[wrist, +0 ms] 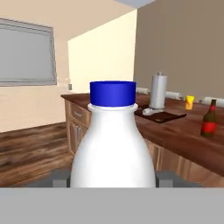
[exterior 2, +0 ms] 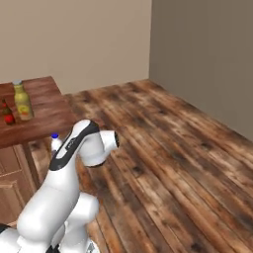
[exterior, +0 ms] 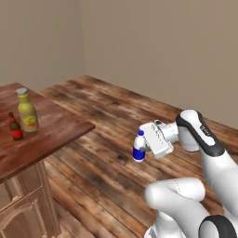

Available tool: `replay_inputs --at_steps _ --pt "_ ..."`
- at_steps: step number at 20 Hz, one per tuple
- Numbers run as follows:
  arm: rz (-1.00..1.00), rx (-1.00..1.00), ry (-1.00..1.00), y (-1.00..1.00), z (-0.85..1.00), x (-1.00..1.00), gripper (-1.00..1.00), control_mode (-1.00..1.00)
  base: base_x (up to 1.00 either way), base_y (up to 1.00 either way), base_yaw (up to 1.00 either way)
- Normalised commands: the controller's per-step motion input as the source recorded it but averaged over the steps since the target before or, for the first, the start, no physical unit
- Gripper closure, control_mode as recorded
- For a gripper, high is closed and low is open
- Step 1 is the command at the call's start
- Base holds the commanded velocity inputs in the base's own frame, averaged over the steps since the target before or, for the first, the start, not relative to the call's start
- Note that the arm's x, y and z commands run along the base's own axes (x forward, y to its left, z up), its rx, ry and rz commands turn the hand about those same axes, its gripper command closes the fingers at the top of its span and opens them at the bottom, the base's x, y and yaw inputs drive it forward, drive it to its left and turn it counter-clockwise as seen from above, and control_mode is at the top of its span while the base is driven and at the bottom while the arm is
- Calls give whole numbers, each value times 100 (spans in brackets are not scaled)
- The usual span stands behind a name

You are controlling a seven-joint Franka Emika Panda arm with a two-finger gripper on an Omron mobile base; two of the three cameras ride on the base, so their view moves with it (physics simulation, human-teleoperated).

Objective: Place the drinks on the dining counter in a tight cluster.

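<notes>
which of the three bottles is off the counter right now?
The white bottle with the blue cap, held in the end effector above the floor. The olive-yellow bottle and brown bottle stand on the dining counter.

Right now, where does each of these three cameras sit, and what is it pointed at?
Left base view: behind the arm's left, facing the dining counter; the gripper holds the white bottle.
Right base view: behind its right, over floorboards; arm at lower left.
Hand view: along the gripper, bottle close.
Both base views share the olive-yellow bottle.
</notes>
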Motion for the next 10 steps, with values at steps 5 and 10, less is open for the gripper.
replay_inputs --at_steps 5,10 --pt "0 0 0 0 0 0 100 100 58 0 53" --pt "0 0 0 0 0 0 100 100 63 -5 34"
